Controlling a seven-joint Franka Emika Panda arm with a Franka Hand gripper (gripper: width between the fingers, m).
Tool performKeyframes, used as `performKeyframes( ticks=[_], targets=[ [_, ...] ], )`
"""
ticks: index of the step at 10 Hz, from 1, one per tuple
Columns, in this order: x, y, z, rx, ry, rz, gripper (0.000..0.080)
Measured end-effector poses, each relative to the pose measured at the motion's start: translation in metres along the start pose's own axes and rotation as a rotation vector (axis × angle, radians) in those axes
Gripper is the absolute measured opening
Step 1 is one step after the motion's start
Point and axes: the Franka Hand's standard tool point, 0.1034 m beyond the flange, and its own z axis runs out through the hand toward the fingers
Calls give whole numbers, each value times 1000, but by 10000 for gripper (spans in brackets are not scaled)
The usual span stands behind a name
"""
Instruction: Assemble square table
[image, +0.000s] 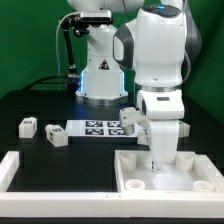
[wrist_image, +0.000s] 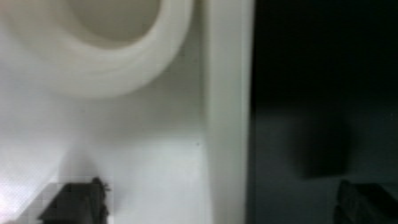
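Note:
The square table top (image: 200, 188), a white tray with a raised rim, lies at the front of the exterior view's right. My gripper (image: 160, 158) hangs straight down over its back part. In the wrist view the fingertips (wrist_image: 75, 202) stand far apart and the gripper (wrist_image: 217, 206) is open, with nothing between them but the top's white floor and its rim (wrist_image: 224, 100). A blurred round stepped shape (wrist_image: 111, 30) shows on the top. Four small white tagged legs lie loose: two at the left (image: 27, 126) (image: 57, 135) and one on each side of the arm (image: 133, 117).
The marker board (image: 95, 127) lies flat in the middle of the black table (image: 70, 160). A long white L-shaped rail (image: 12, 172) runs along the front left. The robot's base (image: 100, 75) stands behind, with a green backdrop.

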Motion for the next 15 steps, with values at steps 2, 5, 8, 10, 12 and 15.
performKeyframes(
  ticks=[2,5,8,10,12,15],
  targets=[
    [0,0,0,0,0,0,649],
    [5,-6,-28,25,-29,56,649],
    [37,-23,-68,88,-107,297,649],
    [55,-24,-73,54,-99,423,649],
    [55,-25,-73,53,-105,533,649],
    [79,-45,-65,54,-115,813,649]
  ],
)
